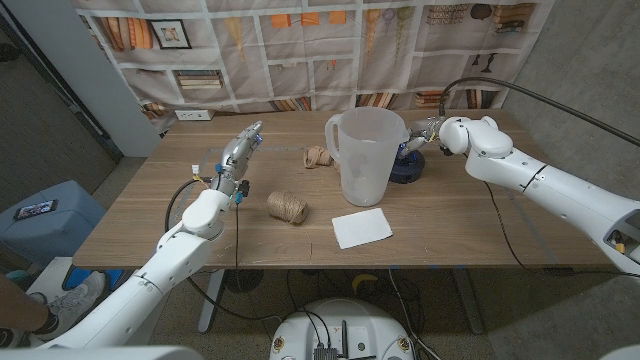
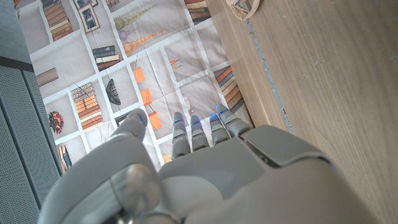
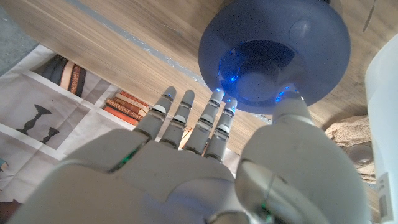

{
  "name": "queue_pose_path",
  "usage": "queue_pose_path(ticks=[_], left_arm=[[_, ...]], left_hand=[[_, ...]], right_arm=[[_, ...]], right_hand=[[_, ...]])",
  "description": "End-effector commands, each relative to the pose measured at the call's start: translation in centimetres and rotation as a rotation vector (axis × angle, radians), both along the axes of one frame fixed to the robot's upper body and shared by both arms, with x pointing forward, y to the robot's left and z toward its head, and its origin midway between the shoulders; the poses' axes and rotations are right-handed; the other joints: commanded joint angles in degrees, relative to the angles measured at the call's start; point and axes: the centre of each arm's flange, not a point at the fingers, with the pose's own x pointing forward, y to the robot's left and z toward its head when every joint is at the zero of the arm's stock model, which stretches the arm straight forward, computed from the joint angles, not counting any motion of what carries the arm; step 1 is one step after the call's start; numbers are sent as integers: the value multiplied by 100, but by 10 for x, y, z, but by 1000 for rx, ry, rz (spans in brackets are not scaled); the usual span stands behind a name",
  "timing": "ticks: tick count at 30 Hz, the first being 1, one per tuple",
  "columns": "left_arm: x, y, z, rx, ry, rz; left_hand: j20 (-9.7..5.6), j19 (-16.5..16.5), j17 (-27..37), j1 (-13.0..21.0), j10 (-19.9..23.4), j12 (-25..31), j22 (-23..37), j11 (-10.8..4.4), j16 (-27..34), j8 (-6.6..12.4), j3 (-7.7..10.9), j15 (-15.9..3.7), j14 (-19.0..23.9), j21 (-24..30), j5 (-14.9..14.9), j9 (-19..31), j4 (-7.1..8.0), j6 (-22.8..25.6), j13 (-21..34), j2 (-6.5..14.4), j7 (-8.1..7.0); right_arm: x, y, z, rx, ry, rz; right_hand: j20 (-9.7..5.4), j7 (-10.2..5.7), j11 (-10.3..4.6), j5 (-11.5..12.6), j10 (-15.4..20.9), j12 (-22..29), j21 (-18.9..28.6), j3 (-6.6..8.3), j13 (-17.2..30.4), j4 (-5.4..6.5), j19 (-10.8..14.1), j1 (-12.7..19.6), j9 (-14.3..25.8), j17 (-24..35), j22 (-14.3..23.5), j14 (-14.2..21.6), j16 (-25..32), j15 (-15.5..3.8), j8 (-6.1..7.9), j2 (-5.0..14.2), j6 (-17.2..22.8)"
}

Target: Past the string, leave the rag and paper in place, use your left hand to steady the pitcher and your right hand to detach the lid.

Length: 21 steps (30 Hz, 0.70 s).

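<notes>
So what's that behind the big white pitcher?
Behind the pitcher lies its blue lid on the table, with the right hand over it. The pitcher covers the lid's left part.

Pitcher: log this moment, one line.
pitcher: lid off | lid: on table beside pitcher | left hand: open, clear of pitcher | right hand: by lid

Blue lid (image 1: pixel 405 168) half hidden behind pitcher (image 1: pixel 364 155); rag (image 2: pixel 244 7) wholly in frame.

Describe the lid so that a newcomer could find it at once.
Find the tall translucent pitcher at the middle of the wooden table. The lid lies on the table just beside it, near the right hand. It is the only dark blue, round thing there.
</notes>
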Motion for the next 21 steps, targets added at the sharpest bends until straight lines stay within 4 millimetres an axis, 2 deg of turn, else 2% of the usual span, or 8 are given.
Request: queue_pose_path(ticks=[1, 9, 15, 21], left_arm=[[0, 3, -2, -32, -17, -26], [1, -1, -1, -14, -6, -30], [5, -4, -3, -18, -4, -43], [8, -6, -5, -19, 2, -51]], left_hand=[[3, 28, 16, 7, 64, 0, 10, 11, 42, -2, 63, -2, 45, 19, -3, 7, -11, 20, 5, 48, -22], [-39, -16, 23, -45, -84, -85, 12, 34, -3, -98, 136, -10, -49, -11, -15, 7, -7, -162, 5, 44, -32], [-49, -29, 24, -64, -106, -97, 12, 43, -13, -113, 152, 4, -81, -18, -19, 7, -4, -201, 5, 40, -44], [-49, -26, 26, -83, -123, -105, 12, 61, -14, -123, 169, 3, -92, -17, -21, 7, 2, -232, 6, 42, -42]], right_arm=[[-4, -7, -2, 103, -2, 49], [-7, -29, -8, 301, -35, 147], [-11, -42, -13, 450, -61, 206], [-13, -48, -20, 558, -83, 248]], right_hand=[[14, 0, 127, 122, -344, -16, -12, -87, 0, 58, -103, -207, 18, 52, 20, -233, -102, -255, -98, -7, -145], [101, 22, 329, 182, -802, -13, -16, -202, -18, 155, -223, -496, 27, 94, 21, -535, -222, -49, -247, -19, -392], [128, 84, 377, 183, -893, 1, -13, -234, -12, 196, -250, -597, 31, 106, 22, -619, -252, -28, -299, -3, -487], [40, 143, 456, 166, -1127, -12, 28, -273, -15, 243, -164, -725, 32, 114, 24, -701, -287, 34, -373, 32, -613]])
